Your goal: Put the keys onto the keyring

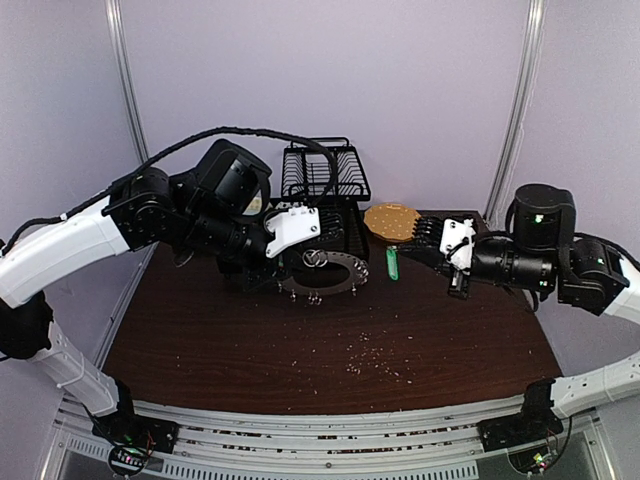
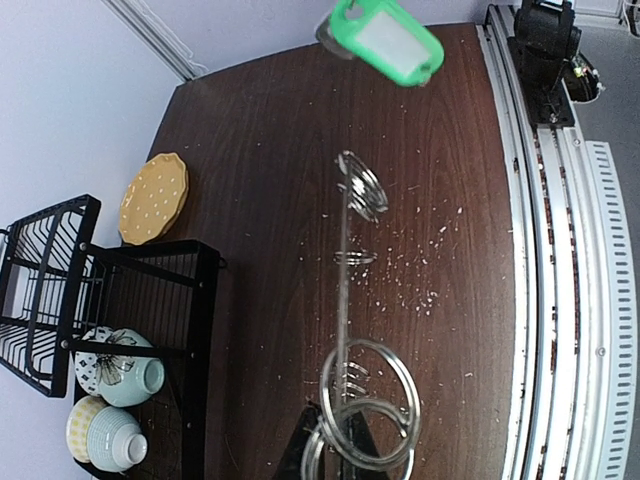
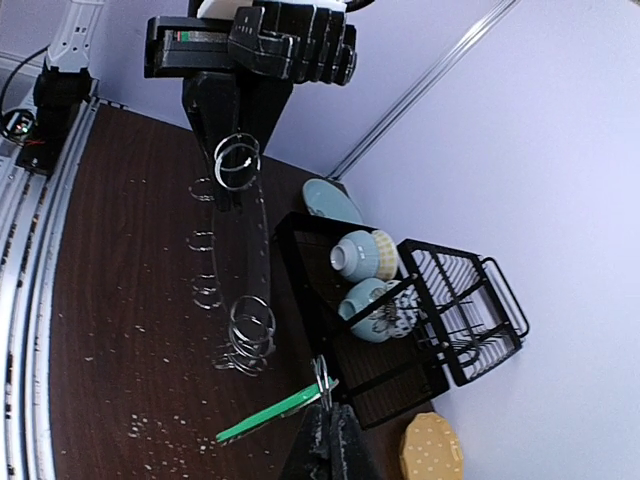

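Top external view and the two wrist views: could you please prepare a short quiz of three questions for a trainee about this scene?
1. True or false: the small key with the green plastic head already hangs on the flat dark grey ring-shaped disc.
2. Which tool holds that disc? A) left tool B) right tool C) neither.
3. Fill in: the round dotted plate beside the black wire rack is ____ in colour.
Key: 1 false, the right tool grips the key, apart from the disc; 2 A; 3 yellow.
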`<action>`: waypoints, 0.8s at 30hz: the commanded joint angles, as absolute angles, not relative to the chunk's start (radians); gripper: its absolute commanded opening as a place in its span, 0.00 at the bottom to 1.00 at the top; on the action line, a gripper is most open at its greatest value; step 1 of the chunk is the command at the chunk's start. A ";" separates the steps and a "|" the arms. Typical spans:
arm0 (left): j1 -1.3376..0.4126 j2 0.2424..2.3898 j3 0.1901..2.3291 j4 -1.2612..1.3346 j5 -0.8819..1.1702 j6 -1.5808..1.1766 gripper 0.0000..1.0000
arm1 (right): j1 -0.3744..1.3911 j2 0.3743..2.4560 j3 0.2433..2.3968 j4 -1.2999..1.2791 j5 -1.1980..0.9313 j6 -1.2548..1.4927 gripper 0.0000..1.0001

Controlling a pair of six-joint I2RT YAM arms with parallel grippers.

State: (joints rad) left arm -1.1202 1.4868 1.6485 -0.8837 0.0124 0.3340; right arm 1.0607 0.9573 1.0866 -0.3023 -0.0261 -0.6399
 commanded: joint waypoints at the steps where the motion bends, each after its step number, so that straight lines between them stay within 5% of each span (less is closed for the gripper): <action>1: -1.123 1.488 1.680 -0.834 0.091 0.259 0.00 | 1.062 0.906 1.009 -0.139 0.095 -0.892 0.00; 8: -1.090 1.524 1.722 -0.780 0.348 0.134 0.00 | 1.087 0.883 0.908 -0.011 0.043 -1.091 0.00; 24: -1.014 1.545 1.746 -0.775 0.503 0.063 0.00 | 1.090 0.835 0.871 0.031 -0.051 -1.178 0.00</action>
State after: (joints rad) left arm -1.0248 1.5703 1.7245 -0.8558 0.4286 0.0937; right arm 1.0843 0.8436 0.8810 -0.0013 -0.0261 -1.1572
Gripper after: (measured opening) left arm 0.043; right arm 0.006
